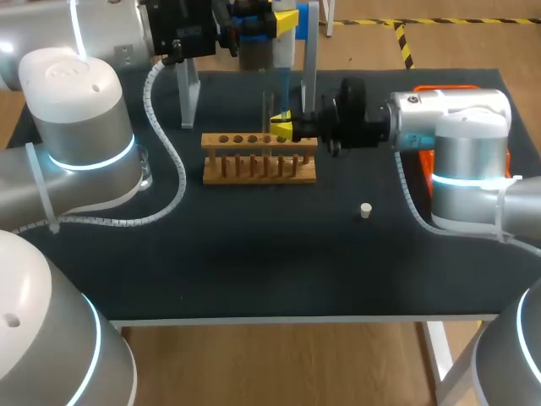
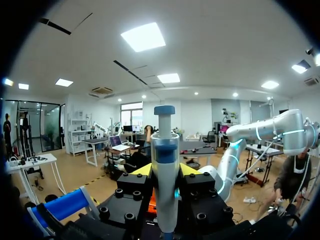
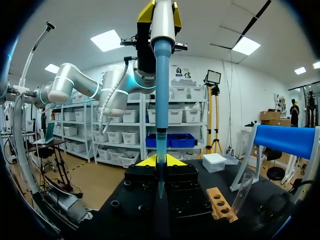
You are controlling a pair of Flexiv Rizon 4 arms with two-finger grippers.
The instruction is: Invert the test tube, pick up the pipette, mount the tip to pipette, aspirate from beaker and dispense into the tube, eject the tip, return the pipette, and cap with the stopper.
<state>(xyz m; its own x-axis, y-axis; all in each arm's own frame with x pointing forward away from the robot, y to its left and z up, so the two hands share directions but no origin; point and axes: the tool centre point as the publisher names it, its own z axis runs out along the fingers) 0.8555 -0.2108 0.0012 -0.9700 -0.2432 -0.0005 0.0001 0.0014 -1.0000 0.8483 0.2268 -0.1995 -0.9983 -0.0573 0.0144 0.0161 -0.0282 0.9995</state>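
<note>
Pipette [image 2: 165,150] clamped upright in left gripper [image 2: 166,171], upper middle of head view, nose in blue tip [image 3: 161,145] pinched by right gripper [image 1: 282,128] well above wooden rack [image 1: 259,161]. Test tube [image 1: 266,108] upright at rack's back rail. Stopper [image 1: 365,210] loose on table [image 1: 254,254], right of centre.

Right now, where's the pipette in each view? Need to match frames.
Head view: pipette top middle, in the left arm's jaws, above the wooden rack.
Left wrist view: pipette upright between its own jaws, blue plunger on top.
Right wrist view: pipette hanging from above, blue tip reaching down to the right jaws.
Shared landmark: wooden rack, head and right wrist views only.
</note>
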